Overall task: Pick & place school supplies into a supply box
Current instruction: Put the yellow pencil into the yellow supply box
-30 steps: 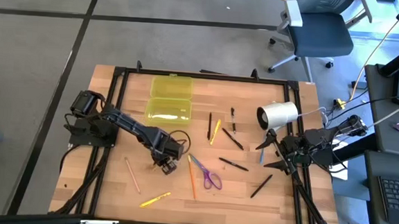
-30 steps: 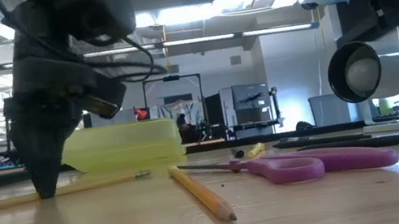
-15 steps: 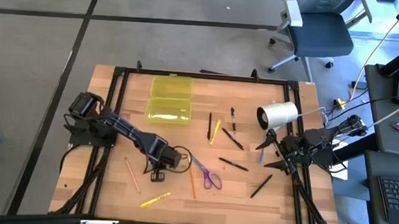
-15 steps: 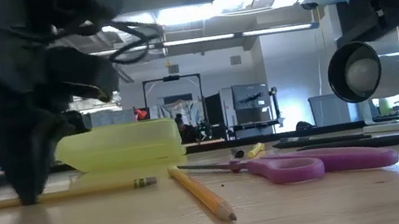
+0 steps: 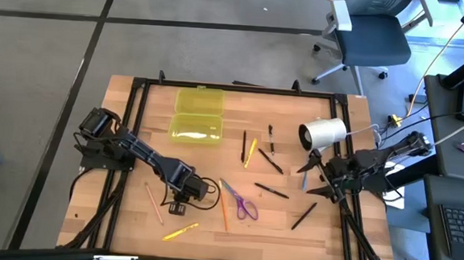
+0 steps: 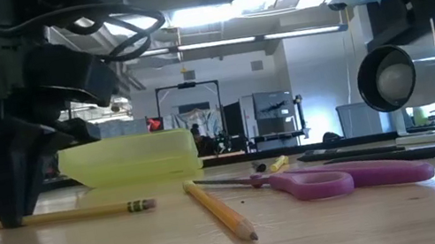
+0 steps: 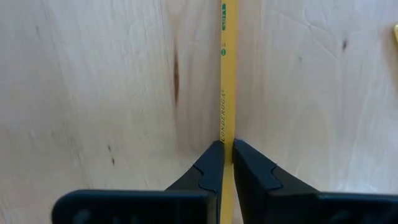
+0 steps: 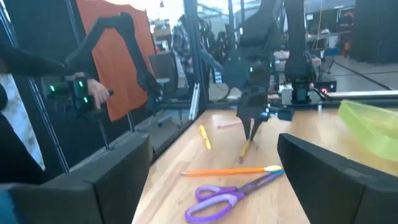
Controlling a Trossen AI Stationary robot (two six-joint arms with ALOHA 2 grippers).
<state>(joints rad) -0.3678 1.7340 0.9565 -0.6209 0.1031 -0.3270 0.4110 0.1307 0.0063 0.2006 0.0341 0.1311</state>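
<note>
A yellow pencil point(image 7: 224, 93) with a green band near its eraser point(image 6: 135, 205) lies flat on the wooden table, and my left gripper point(image 7: 227, 149) is shut on it at the near left point(image 5: 180, 207). In the high view the gripper hides that pencil. The supply box point(image 5: 198, 116) lies open at the far middle, yellow-green point(image 6: 130, 160). Purple-handled scissors point(image 5: 244, 203) and an orange pencil point(image 5: 223, 208) lie right of my left gripper. My right gripper point(image 8: 214, 149) waits open at the table's right side point(image 5: 318, 176), pointing level toward the left. My left gripper pinches the yellow pencil's shaft point(image 7: 225, 138) between its two fingers, some way from the eraser end. The fingers point(image 6: 13, 207) come from above, pointing down, and lie across the pencil. The pencil rests on the table along its whole visible length.
A white cylinder point(image 5: 322, 134) lies at the far right. Black pens point(image 5: 273, 190) and a yellow pen point(image 5: 251, 151) are scattered mid-table. A tan pencil point(image 5: 153, 203) and a yellow marker point(image 5: 179, 232) lie near the left gripper. A black frame point(image 5: 134, 140) edges the table.
My left gripper has slid toward the table's left and near edges and rolled about its downward axis, staying shut on the yellow pencil. The pencil has slid along the table with it and turned a little, its eraser end shifting left and nearer.
</note>
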